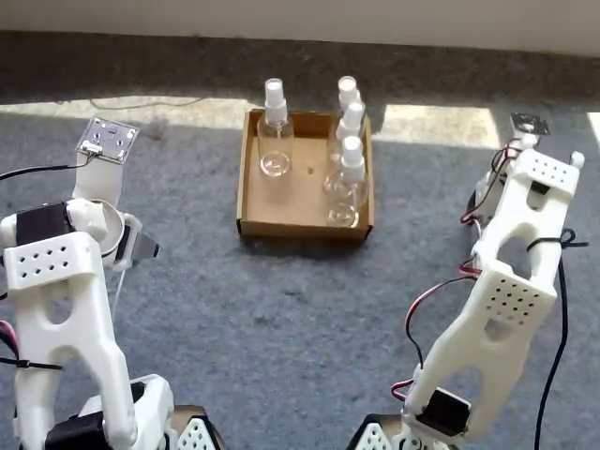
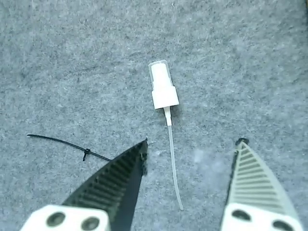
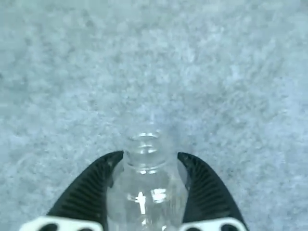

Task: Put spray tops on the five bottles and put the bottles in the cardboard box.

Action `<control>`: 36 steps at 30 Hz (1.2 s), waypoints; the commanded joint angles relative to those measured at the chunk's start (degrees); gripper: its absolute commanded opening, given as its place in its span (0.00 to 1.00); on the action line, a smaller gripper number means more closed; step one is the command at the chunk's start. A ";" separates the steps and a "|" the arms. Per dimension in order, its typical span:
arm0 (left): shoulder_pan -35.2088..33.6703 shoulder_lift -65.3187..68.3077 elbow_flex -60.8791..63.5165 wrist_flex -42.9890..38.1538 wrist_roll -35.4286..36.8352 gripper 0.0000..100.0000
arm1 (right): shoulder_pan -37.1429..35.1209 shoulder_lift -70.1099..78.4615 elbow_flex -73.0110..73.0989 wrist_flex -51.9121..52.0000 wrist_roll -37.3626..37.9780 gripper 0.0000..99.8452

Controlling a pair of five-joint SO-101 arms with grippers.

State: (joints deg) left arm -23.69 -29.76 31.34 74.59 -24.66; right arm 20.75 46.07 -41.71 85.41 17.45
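Observation:
A white spray top (image 2: 163, 91) with its long thin tube lies on the grey carpet, just ahead of my open left gripper (image 2: 191, 142); the tube runs back between the fingers without touching them. My right gripper (image 3: 150, 155) is shut on a clear bottle (image 3: 144, 183) that has an open neck and no top. In the high view the cardboard box (image 1: 251, 202) stands at the far middle, holding several upright clear bottles (image 1: 275, 136) with white spray tops. The left arm (image 1: 66, 281) is at the near left and the right arm (image 1: 516, 253) at the right.
A black cable tie (image 2: 72, 147) lies on the carpet beside my left finger. A small white board (image 1: 108, 139) sits at the far left. Red and black wires (image 1: 441, 291) hang along the right arm. Grey carpet lies open between the arms and the box.

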 commanded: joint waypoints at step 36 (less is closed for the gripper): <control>-0.48 47.96 -37.85 -1.14 9.67 0.27 | -8.48 -63.78 62.02 -16.22 11.96 0.00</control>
State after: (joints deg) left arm -24.84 15.43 -1.89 72.92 -15.25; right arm 13.01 -7.38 7.60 76.53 28.44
